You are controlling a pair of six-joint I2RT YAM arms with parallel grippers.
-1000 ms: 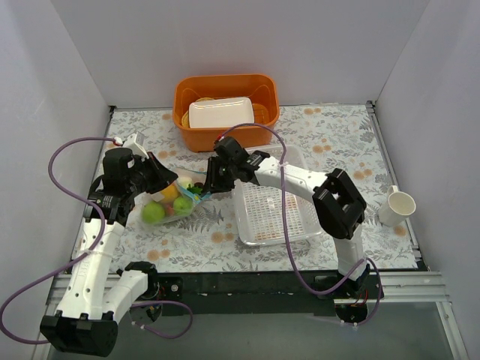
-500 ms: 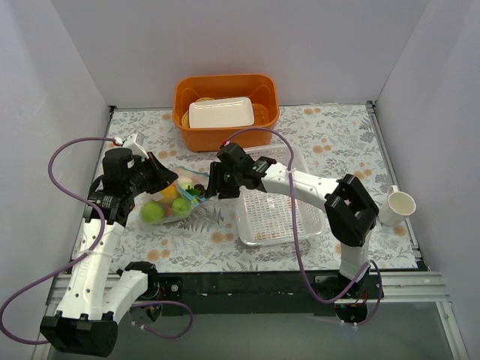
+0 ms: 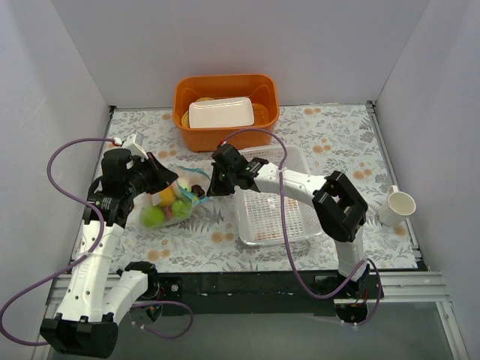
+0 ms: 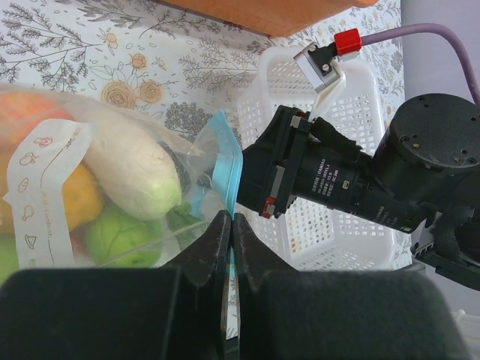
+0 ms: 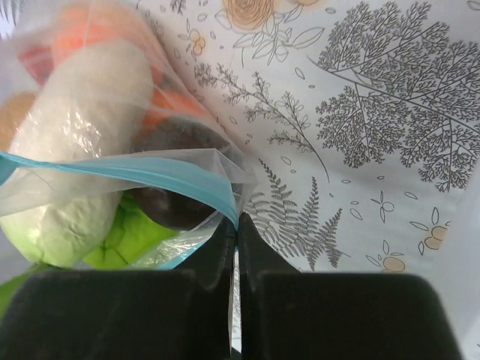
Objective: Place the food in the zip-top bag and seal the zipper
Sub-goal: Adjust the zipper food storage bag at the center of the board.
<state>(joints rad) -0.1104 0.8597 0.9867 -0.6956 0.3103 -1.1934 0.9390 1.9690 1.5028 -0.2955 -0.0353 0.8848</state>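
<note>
The clear zip-top bag (image 3: 169, 206) lies left of centre with the food inside. The left wrist view shows a white radish (image 4: 131, 176), a green apple (image 4: 124, 236), an orange fruit (image 4: 30, 120) and the bag's white label patch (image 4: 45, 195). The right wrist view shows the radish (image 5: 75, 135), a dark purple fruit (image 5: 172, 202) and green leaves (image 5: 127, 236). My left gripper (image 3: 174, 183) (image 4: 231, 225) is shut on the blue-teal zipper (image 4: 225, 169). My right gripper (image 3: 205, 190) (image 5: 238, 223) is shut on the zipper (image 5: 150, 171) at the mouth's corner.
A white mesh basket (image 3: 274, 214) stands just right of the bag, under the right arm. An orange tub (image 3: 225, 94) holding a white container sits at the back. A white cup (image 3: 398, 204) stands at the right edge.
Both grippers keep their hold on the bag's mouth. The right wrist has shifted slightly back and left, its elbow swinging. The bag has barely moved.
</note>
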